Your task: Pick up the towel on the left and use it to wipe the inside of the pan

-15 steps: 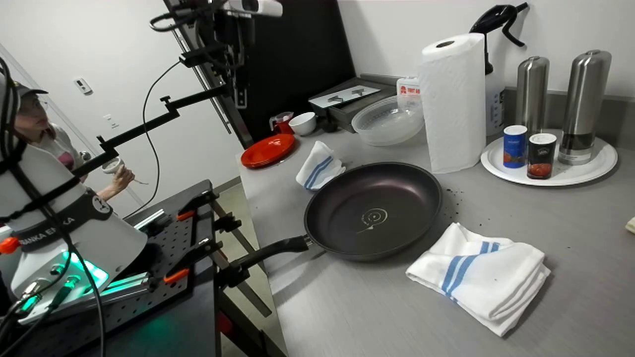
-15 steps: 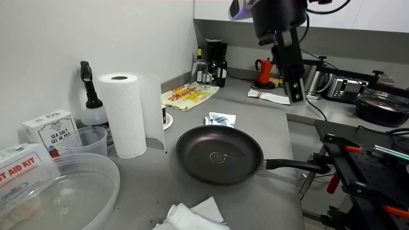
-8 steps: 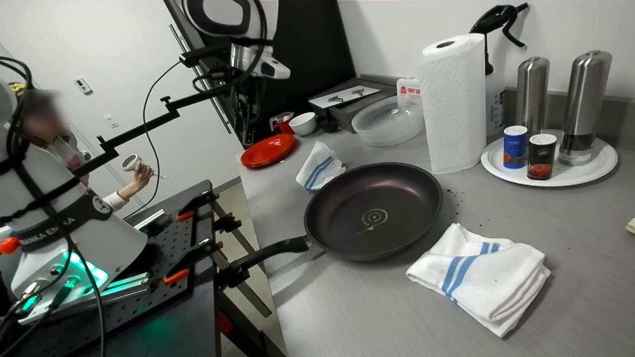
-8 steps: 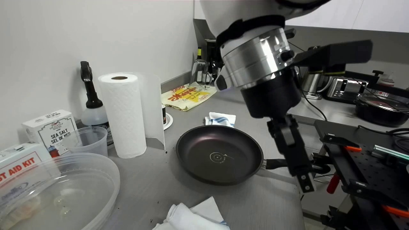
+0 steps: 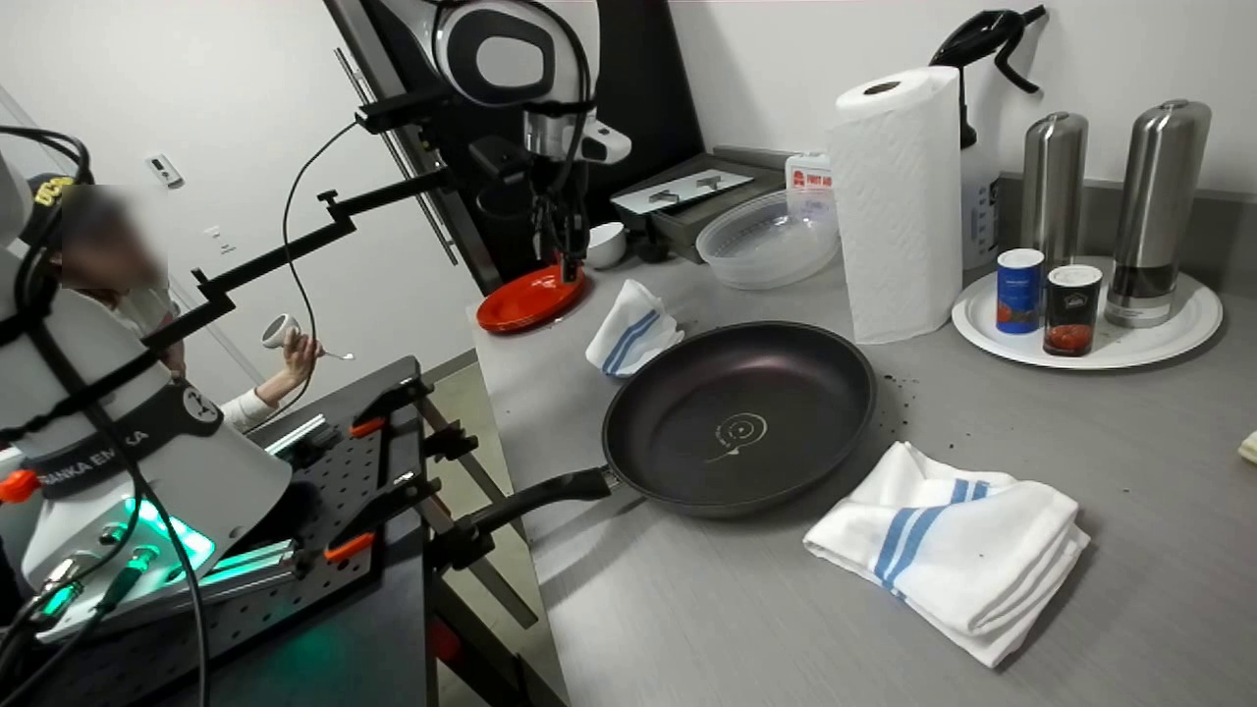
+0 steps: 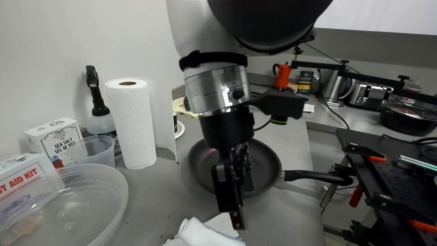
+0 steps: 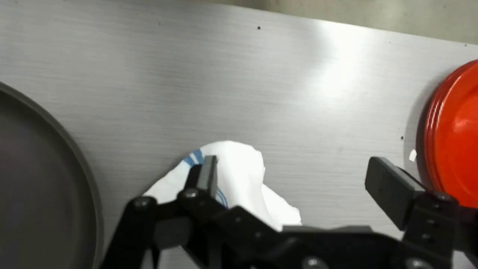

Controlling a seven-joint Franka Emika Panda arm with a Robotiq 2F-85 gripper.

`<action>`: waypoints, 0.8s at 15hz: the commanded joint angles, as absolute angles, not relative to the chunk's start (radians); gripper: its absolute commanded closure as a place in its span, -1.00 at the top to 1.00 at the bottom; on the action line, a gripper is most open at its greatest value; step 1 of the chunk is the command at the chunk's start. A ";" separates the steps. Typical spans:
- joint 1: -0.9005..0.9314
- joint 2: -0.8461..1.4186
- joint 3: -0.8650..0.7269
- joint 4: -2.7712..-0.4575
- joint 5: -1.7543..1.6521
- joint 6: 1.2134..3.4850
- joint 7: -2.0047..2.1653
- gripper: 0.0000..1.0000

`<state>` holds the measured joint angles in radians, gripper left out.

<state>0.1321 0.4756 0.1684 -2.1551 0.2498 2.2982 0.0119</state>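
Wrist view: pincer (image 7: 291, 162) spread wide near a rumpled towel (image 7: 242, 168)

The pincer's two fingers (image 7: 392, 190) stand far from each other. In the wrist view one of them hides part of the rumpled towel, a white cloth with blue stripes. The towel lies on the grey bench (image 7: 280, 93) between the pan (image 7: 37, 179) and a stack of red plates (image 7: 463, 142), nearer the pan, with a strip of bare surface showing on either side. In an exterior view the fingertips (image 5: 570, 267) show against the plates, apart from the towel, whose upper fold rises to a peak. How high they hang over the bench is hard to tell.

In both exterior views the pan rests inside up, its black handle (image 5: 574, 485) reaching out past the bench edge. In an exterior view the arm (image 6: 215, 87) and pincer cover part of it. A folded towel (image 5: 953, 560), also white and blue-striped, lies in flat layers just beside the pan, across it from the rumpled one. A paper roll (image 5: 899, 216) stands upright near the rim, and next to it a white plate (image 5: 1198, 319) carries two steel mills (image 5: 1159, 196) and two small shakers (image 5: 1070, 319). A clear bowl (image 5: 756, 273) sits farther along, just beside a first-aid box (image 6: 32, 171) and near a salt box (image 6: 61, 140).
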 commanded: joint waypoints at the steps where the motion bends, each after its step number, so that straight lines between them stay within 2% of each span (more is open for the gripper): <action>1: 0.122 0.566 0.177 -2.084 0.271 2.374 -0.008 1.00; 12: 0.113 0.709 0.183 -2.077 0.224 2.680 -0.017 1.00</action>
